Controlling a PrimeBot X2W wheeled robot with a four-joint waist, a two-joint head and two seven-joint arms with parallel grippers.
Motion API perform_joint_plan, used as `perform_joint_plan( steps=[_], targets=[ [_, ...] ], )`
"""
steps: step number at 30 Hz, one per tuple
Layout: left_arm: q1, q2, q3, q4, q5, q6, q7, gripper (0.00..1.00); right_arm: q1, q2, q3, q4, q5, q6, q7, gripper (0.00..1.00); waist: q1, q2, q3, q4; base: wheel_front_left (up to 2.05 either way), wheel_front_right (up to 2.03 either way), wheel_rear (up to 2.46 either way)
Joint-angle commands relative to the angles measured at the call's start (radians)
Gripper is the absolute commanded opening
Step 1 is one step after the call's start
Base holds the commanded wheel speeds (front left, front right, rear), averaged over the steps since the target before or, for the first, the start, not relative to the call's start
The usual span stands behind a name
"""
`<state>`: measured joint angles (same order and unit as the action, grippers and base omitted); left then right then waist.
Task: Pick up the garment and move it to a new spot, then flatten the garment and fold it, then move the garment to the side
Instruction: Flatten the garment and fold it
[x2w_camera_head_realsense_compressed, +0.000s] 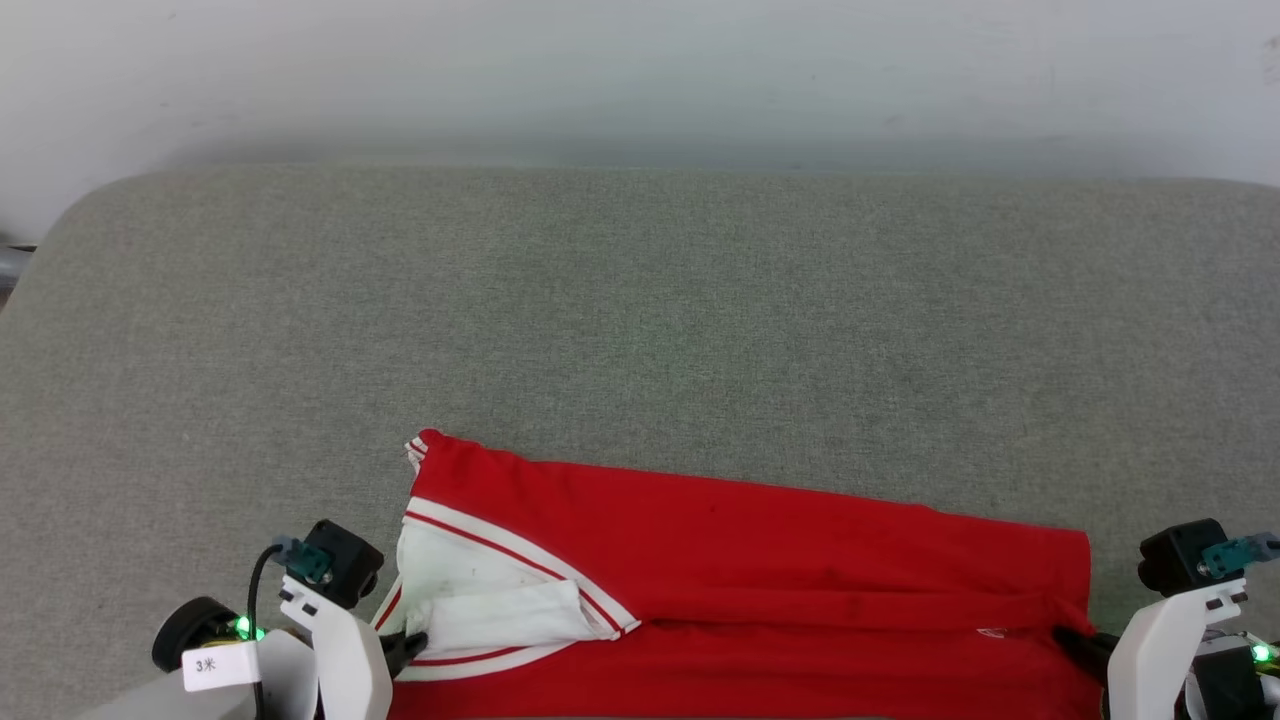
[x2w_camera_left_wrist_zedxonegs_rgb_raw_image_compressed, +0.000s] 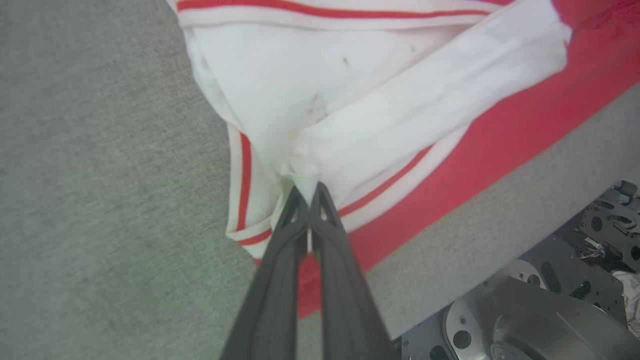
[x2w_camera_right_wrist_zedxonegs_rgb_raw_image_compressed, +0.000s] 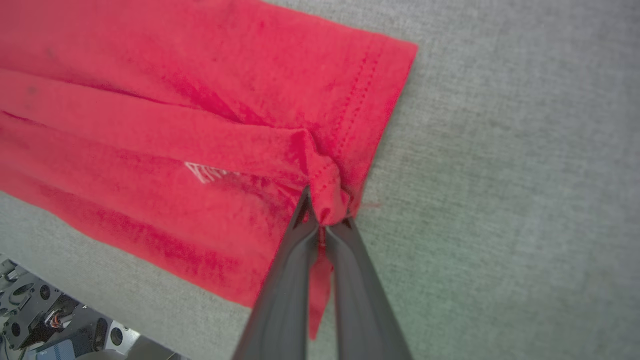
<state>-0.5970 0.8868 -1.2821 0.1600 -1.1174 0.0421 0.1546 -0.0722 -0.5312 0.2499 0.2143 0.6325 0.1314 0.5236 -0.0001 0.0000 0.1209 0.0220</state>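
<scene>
Folding is the step in hand, I judge. The garment (x2w_camera_head_realsense_compressed: 760, 540) lies at the near edge of the grey pad (x2w_camera_head_realsense_compressed: 640, 320). My left claw (x2w_camera_left_wrist_zedxonegs_rgb_raw_image_compressed: 306, 195) is closed tight on its white sleeve (x2w_camera_left_wrist_zedxonegs_rgb_raw_image_compressed: 350, 100), and my right claw (x2w_camera_right_wrist_zedxonegs_rgb_raw_image_compressed: 325, 220) on its red hem (x2w_camera_right_wrist_zedxonegs_rgb_raw_image_compressed: 372, 100). The next move calls for opening both claws to release the cloth.

A small white tag (x2w_camera_head_realsense_compressed: 205, 665) stuck to the robot's left arm (x2w_camera_head_realsense_compressed: 345, 650) reads "3米" in dark characters. The red shirt (x2w_camera_head_realsense_compressed: 760, 560) carries a small white printed mark (x2w_camera_right_wrist_zedxonegs_rgb_raw_image_compressed: 206, 173) near its hem, toward the right end of the bench's (x2w_camera_head_realsense_compressed: 640, 300) front edge. A fold of red cloth covers part of the mark, and what shows is too small and blurred to read as letters or numbers.
</scene>
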Motion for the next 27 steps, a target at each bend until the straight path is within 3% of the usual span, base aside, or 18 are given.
perform_joint_plan(
  steps=[1, 6, 7, 8, 12, 14, 20, 27],
  targets=[
    [0.028, -0.026, 0.002, 0.037, -0.016, -0.014, -0.011, 0.00, 0.006, 0.015, 0.012, 0.030, -0.010, -0.002, -0.001, 0.00, 0.0001, 0.0000, 0.007, -0.003, 0.00, 0.00, 0.00],
    [0.048, -0.062, 0.005, 0.097, -0.023, -0.023, -0.040, 0.00, -0.006, 0.032, 0.019, 0.081, -0.010, -0.002, -0.026, 0.00, 0.0001, 0.0000, 0.008, -0.003, 0.00, 0.00, 0.00],
    [0.053, -0.068, 0.012, 0.108, -0.028, -0.019, -0.055, 0.85, -0.010, 0.037, 0.014, 0.086, -0.004, -0.002, -0.038, 0.35, 0.0001, 0.0000, 0.004, -0.003, 0.00, 0.00, 0.00],
    [0.056, -0.070, 0.018, 0.117, -0.027, -0.016, -0.072, 1.00, -0.013, 0.035, 0.010, 0.087, -0.002, -0.002, -0.050, 1.00, 0.0001, 0.0000, 0.000, -0.003, 0.00, 0.00, 0.00],
    [0.074, -0.068, 0.049, 0.128, -0.029, 0.001, -0.160, 1.00, 0.001, 0.033, -0.017, 0.044, 0.035, -0.002, -0.095, 1.00, 0.0001, 0.0000, -0.026, -0.001, 0.00, 0.00, 0.00],
    [0.082, -0.062, 0.066, 0.118, -0.018, 0.035, -0.209, 1.00, 0.016, 0.021, -0.031, 0.011, 0.054, -0.001, -0.102, 1.00, 0.0001, 0.0000, -0.040, 0.000, 0.00, 0.00, 0.00],
    [0.111, -0.039, 0.135, 0.057, 0.008, 0.159, -0.364, 1.00, 0.047, -0.027, -0.092, -0.110, 0.115, -0.001, -0.068, 1.00, 0.0001, 0.0000, -0.060, 0.009, 0.00, 0.00, 0.00],
    [0.149, -0.038, 0.263, -0.036, 0.099, 0.312, -0.419, 1.00, 0.044, -0.081, -0.179, -0.132, 0.178, -0.001, 0.049, 1.00, 0.0001, 0.0000, -0.060, 0.035, 0.00, 0.00, 0.00]
  ],
)
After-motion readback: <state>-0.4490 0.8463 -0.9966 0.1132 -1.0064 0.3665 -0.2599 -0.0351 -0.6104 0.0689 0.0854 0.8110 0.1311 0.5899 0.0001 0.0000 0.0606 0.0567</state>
